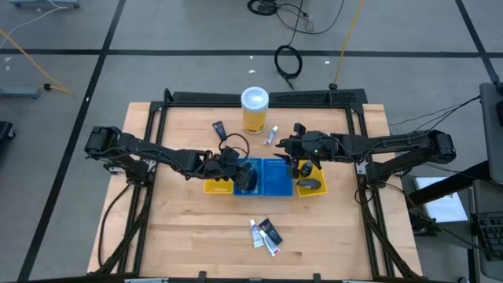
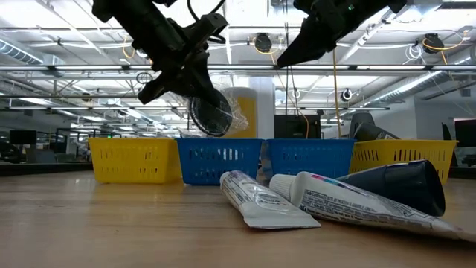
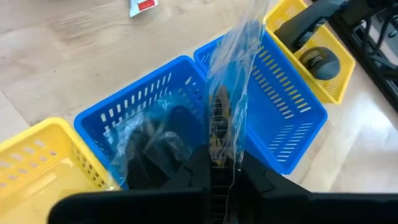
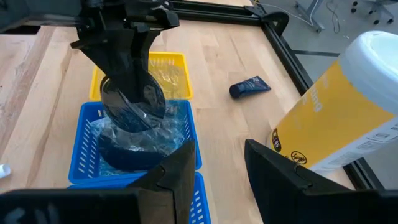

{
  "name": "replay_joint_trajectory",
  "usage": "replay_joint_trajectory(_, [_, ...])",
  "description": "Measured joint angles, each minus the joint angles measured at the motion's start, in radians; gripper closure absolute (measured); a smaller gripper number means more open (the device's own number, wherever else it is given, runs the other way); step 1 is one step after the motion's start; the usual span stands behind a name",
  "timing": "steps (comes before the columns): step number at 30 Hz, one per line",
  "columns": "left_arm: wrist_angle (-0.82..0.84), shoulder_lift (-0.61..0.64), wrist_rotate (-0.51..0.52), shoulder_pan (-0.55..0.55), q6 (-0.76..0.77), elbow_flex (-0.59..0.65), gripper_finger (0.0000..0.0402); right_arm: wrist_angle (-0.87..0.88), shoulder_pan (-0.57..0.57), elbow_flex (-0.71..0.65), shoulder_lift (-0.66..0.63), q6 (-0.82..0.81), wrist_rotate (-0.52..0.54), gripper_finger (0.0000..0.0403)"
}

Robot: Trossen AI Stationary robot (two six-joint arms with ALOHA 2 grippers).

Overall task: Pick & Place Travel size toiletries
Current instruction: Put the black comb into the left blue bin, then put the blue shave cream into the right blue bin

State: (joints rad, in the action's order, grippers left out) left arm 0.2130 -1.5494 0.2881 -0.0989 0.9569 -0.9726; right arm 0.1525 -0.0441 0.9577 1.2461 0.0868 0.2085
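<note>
Left side first: your left gripper [image 2: 195,83] hangs over the left blue tray [image 1: 246,178], clenched on the clear wrap of a round black disc [image 2: 210,113]. The disc dangles below the fingers, clear of the tray rim in the low view. The hold is on loose film only, so watch for the wrap slipping or tearing and the disc dropping askew. It could also land on the wrapped dark items [image 4: 134,146] already heaped in that tray and roll out over the wall. The yellow tray [image 1: 215,186] sits touching on the outer side; a swing of the dangling disc could put it there instead. Moving right: the right blue tray [image 1: 275,176] looks bare. Your right gripper [image 1: 302,149] hovers near the far yellow tray [image 1: 311,189], jaws parted and holding nothing, close to the left arm's work, so a crossing move risks contact. The yellow canister [image 1: 255,108] stands just behind; a wide sweep could tip it. Tubes [image 1: 266,233] wait near the table [image 1: 181,236] front edge, and a dark tube [image 1: 219,128] lies beside the canister.
</note>
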Motion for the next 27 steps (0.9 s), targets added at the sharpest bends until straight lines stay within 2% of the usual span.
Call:
replay_joint_trajectory(5, [0.001, 0.000, 0.001, 0.000, -0.004, 0.000, 0.0373, 0.007, 0.000, 0.000, 0.000, 0.000, 0.000, 0.0273])
replay_joint_trajectory(19, [0.003, 0.000, 0.001, 0.000, -0.061, 0.000, 0.0246, 0.010, 0.000, 0.000, 0.000, 0.000, 0.000, 0.0273])
replay_joint_trajectory(23, [0.004, 0.000, 0.015, 0.008, -0.215, 0.000, 0.0226, 0.018, 0.000, 0.000, 0.000, -0.017, 0.000, 0.0273])
replay_joint_trajectory(27, [0.028, 0.000, 0.039, 0.025, -0.373, 0.000, 0.0224, 0.026, 0.000, 0.000, 0.000, -0.023, -0.002, 0.0273])
